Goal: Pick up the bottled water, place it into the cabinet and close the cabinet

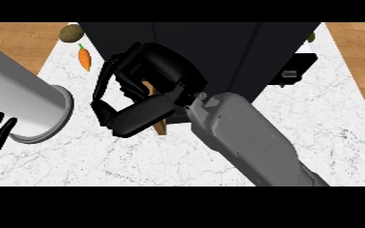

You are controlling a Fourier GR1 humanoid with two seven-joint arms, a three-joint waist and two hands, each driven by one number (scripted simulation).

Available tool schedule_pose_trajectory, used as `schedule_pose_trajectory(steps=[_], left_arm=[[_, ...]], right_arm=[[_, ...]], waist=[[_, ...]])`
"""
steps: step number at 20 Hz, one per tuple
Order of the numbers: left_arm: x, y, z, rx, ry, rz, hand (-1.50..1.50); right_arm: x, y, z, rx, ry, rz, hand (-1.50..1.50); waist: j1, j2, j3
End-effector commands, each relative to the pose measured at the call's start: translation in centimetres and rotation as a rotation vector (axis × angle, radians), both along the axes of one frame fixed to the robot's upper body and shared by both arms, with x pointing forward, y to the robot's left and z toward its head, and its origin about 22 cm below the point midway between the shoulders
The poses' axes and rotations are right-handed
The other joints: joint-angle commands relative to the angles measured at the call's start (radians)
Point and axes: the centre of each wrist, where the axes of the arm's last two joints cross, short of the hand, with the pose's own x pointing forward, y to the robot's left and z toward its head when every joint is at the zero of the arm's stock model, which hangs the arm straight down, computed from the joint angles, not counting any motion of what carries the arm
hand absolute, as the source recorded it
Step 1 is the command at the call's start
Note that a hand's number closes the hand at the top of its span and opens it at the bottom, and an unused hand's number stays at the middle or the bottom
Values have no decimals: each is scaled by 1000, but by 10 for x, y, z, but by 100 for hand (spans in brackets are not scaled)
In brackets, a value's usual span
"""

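The right black hand [146,94] is in front of the tall black cabinet [214,48], its fingers curled around something brownish; the bottled water is not clearly visible, so it is probably inside the grasp. Placing and closing seem still undone. The left hand [6,128] barely shows; its state is unclear.

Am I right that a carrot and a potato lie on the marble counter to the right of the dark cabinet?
Not quite: in the head view the carrot and potato lie on the marble counter to the left of the dark cabinet, not the right.
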Motion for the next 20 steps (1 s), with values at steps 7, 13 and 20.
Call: schedule_pose_trajectory(steps=[7, 13, 20], left_arm=[[-14, -3, 10, 3, -9, 6, -150], [-9, -10, 18, -3, 2, -9, -150], [-5, -15, 26, 4, -7, -14, -150]], right_arm=[[60, -64, 1, -32, -46, -358, 150], [69, -71, -1, -25, -96, -417, -150], [76, -74, 3, -22, -102, -411, -150]], waist=[[-21, 20, 12], [-32, 23, 12], [-37, 24, 12]])
